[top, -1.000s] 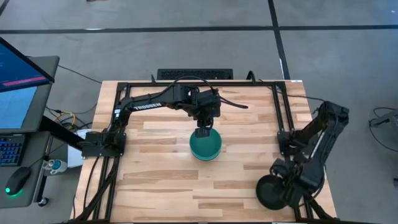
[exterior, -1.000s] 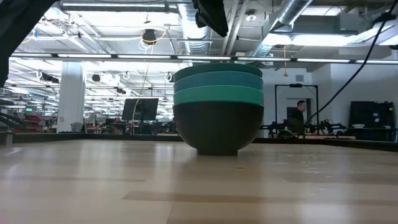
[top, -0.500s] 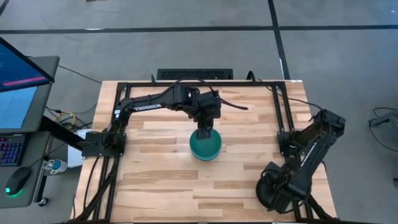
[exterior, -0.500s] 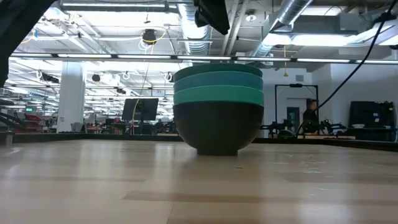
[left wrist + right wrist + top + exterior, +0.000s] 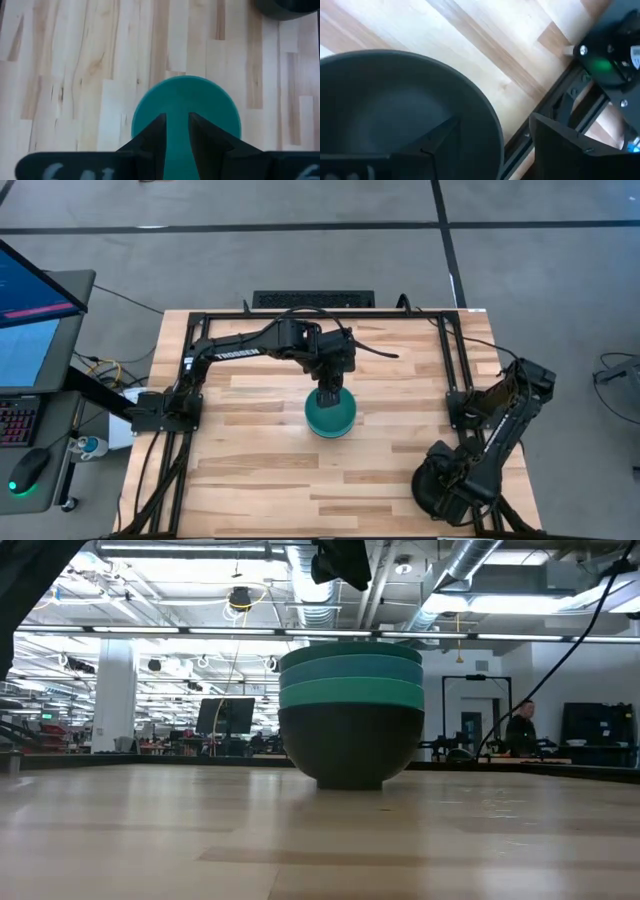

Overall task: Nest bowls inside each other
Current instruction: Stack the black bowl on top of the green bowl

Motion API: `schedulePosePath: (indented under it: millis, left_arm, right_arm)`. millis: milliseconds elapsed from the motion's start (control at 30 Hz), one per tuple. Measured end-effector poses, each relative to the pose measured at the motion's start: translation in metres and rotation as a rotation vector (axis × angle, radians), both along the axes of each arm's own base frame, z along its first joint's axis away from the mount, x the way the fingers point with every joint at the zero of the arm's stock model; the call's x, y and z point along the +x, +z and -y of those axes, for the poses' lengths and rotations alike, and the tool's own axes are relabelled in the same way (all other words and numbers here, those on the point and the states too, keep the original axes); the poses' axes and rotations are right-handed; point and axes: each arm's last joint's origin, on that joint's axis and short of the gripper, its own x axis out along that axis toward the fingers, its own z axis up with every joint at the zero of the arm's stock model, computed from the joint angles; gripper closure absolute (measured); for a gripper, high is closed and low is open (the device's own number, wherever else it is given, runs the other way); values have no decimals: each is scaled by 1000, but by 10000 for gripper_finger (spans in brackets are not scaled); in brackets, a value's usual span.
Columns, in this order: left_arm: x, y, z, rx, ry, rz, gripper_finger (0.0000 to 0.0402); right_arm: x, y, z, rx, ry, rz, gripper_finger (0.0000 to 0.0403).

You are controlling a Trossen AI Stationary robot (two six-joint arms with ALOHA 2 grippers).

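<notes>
since a second ago the right gripper has come down slightly at the last black bowl, fingers straddling its rim, well off from the nested stack; left gripper hovers above that, part-open, empty.

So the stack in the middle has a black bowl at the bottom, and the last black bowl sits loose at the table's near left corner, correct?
Not quite. The last black bowl is at the near right corner, by the right gripper, as the high view shows. The stack does have a black bowl at the bottom.
</notes>
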Motion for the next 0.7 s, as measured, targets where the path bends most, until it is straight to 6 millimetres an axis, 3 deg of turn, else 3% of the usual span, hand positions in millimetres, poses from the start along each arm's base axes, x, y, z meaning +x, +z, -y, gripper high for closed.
schedulePosePath:
  millis: [167,333,567,700]
  left_arm:
    - [0,0,0,-3,3,0,331]
    - [0,0,0,-3,3,0,331]
    - [0,0,0,-1,4,1,331]
    - [0,0,0,0,4,1,331]
  right_arm:
    - [-1,-1,-1,1,-16,18,147]
    - [-1,-18,-1,43,-22,33,147]
    - [-7,-21,9,-20,-39,-31,148]
    - [-11,-26,13,45,-68,-32,166]
